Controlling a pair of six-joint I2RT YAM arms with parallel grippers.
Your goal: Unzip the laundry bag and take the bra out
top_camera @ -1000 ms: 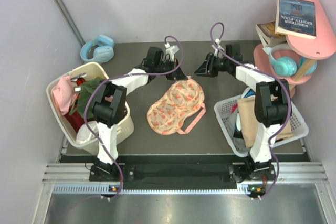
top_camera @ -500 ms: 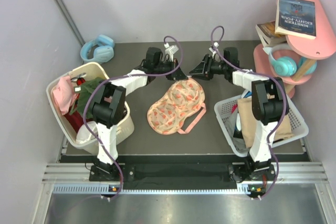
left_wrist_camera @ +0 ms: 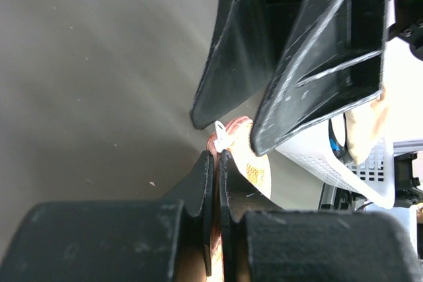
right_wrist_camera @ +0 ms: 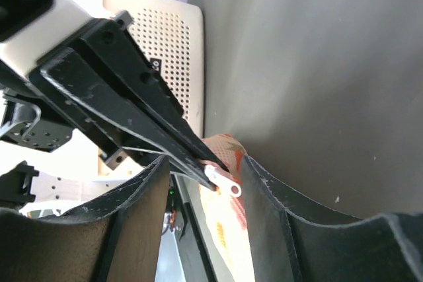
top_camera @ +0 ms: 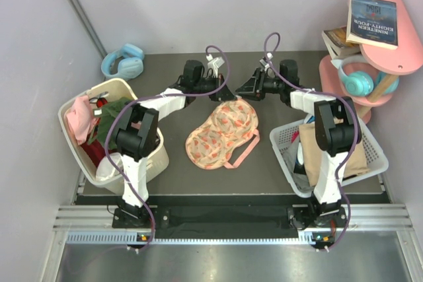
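Top external view is showing the laundry bag (top_camera: 221,133) lying mid-tabletop (top_camera: 264,176), apparently zipped, with no bra visible. At its far end the left tool (left_wrist_camera: 216,158) is clenching the pink trim beside the white zip pull (right_wrist_camera: 223,181), and the right tool (right_wrist_camera: 201,166) is gaping around that pull. Unzipping and removal are both remaining.
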